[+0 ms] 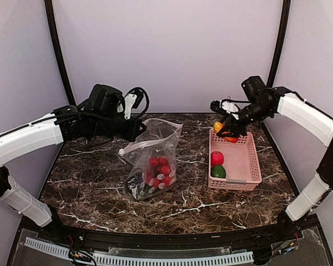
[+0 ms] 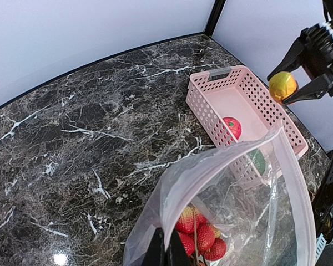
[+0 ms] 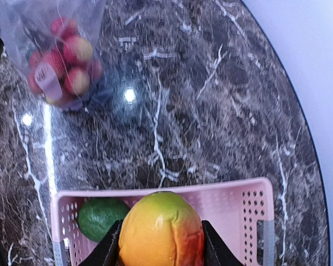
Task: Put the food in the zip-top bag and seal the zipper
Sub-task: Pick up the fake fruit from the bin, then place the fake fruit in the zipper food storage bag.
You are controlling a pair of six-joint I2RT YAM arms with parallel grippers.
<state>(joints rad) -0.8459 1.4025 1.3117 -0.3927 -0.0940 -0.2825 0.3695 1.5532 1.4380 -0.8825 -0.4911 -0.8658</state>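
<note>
The zip-top bag (image 1: 155,160) stands upright at the table's middle with its mouth open. My left gripper (image 1: 140,128) is shut on the bag's rim (image 2: 222,160), near the zipper (image 1: 136,147), and holds that edge up. Red berry-like food (image 2: 202,235) lies in the bag's bottom, with a dark piece (image 1: 134,188) beside it. My right gripper (image 3: 161,244) is shut on an orange-yellow piece (image 3: 161,230) and holds it in the air above the far end of the pink basket (image 1: 250,160). A red piece (image 1: 217,158) and a green piece (image 3: 100,218) lie in the basket.
The pink basket (image 2: 211,111) sits to the right of the bag, a short gap between them. Dark marble table (image 1: 89,177) runs around both. Walls and black corner posts (image 1: 55,50) close off the back and sides.
</note>
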